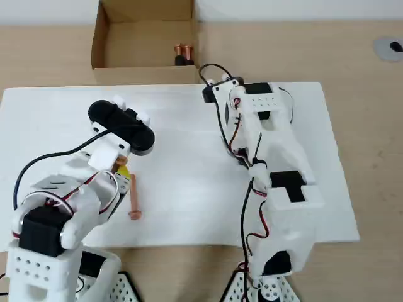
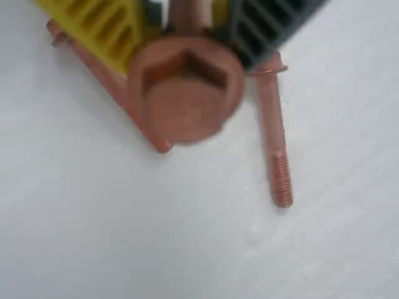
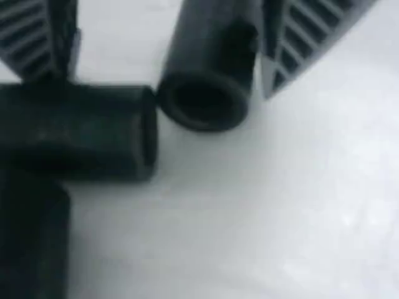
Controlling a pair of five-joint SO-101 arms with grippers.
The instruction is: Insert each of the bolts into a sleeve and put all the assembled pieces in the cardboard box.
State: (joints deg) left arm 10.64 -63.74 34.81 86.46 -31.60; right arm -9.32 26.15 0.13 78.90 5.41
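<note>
My left gripper [image 2: 187, 28] is shut on a copper bolt [image 2: 186, 87], whose hex head faces the camera between the yellow finger [image 2: 100, 31] and the black finger [image 2: 268, 31]. In the high view this gripper [image 1: 123, 167] hangs low over the white mat. Two more bolts lie on the mat, one beside the gripper [image 2: 274, 137] [image 1: 133, 198] and one partly hidden behind the held bolt [image 2: 100, 78]. My right gripper [image 3: 171, 43] is open around a black sleeve [image 3: 206, 93] that rests against one finger [image 3: 305, 37], its bore facing the camera.
Two other black sleeves [image 3: 75, 131] [image 3: 31, 237] lie close beside the right gripper. The cardboard box [image 1: 101, 44] stands at the far edge with two assembled pieces [image 1: 182, 55] inside. The white mat [image 1: 182, 182] covers the table's middle, and the right arm [image 1: 264, 126] stretches over it.
</note>
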